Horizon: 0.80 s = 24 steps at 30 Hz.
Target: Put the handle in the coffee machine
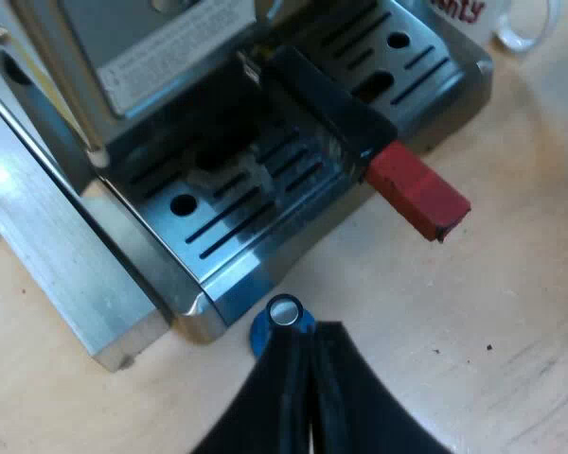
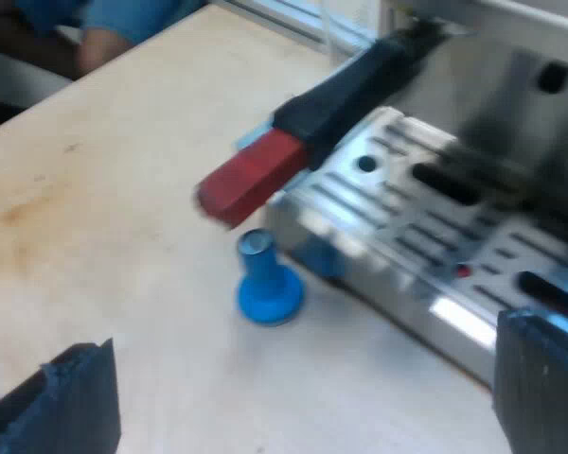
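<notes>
handle (image 1: pixel 333 115) sits in machine (image 1: pixel 161 57) front, red end (image 1: pixel 418 194) jutting past drip tray (image 1: pixel 237 222): looks seated. left hand (image 1: pixel 308 333) pinched closed, empty, near tamper (image 1: pixel 282 317) on surface (image 1: pixel 483 322). right hand (image 2: pixel 308 378) wide, empty, likely standing off.

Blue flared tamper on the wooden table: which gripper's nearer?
Probably left: left gripper, shut, hangs right over the blue tamper; right gripper, open, faces it from farther back.

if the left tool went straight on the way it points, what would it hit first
Most likely the blue tamper, standing right at the left tool's tips; the machine's drip tray corner lies just beyond. Depth is unclear, so it might pass over it.
</notes>
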Available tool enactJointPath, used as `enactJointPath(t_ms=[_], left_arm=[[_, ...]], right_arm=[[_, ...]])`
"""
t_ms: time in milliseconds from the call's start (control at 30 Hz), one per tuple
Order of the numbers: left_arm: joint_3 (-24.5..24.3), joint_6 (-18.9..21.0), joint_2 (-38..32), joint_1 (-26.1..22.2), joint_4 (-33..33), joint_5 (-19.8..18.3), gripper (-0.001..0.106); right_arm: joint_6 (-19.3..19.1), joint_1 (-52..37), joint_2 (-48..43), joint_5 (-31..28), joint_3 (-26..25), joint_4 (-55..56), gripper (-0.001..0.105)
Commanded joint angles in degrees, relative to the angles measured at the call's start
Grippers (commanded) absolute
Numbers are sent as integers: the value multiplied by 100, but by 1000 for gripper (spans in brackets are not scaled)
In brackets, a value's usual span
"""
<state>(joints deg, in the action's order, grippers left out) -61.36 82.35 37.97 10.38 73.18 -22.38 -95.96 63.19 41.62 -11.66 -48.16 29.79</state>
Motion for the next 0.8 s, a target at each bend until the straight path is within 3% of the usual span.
enactJointPath(t_ms=[33, 67, 133, 200, 267, 300, 333, 667, 800], left_arm=[[-25, -34, -267, -185, 27, -10, 19], [-25, -34, -288, -192, 27, -10, 25], [-25, -22, -360, -189, 27, -10, 52], [-36, -11, -374, -189, 27, -10, 63], [-41, -9, -375, -189, 27, -10, 67], [-57, 13, -373, -189, 27, -10, 89], [-78, 13, -373, -189, 27, -10, 93], [-565, 13, -373, -199, 41, 189, 95], [-690, 13, -390, -587, 262, 244, 95]], right_arm=[[-18, -184, -29, -149, -376, 495, 81], [-18, -346, -29, -132, -523, 753, 81], [-18, -605, -29, -115, -707, 1022, 81], [-18, -721, -29, -83, -772, 1087, 81], [-18, -985, -29, 46, -897, 1262, 81], [-18, -1194, -29, 130, -970, 1350, 81], [-18, -1388, -29, 196, -1038, 1447, 81], [-18, -3151, -29, 852, -1181, 2031, 81], [-77, -3897, -51, 948, -1181, 2286, 81]])
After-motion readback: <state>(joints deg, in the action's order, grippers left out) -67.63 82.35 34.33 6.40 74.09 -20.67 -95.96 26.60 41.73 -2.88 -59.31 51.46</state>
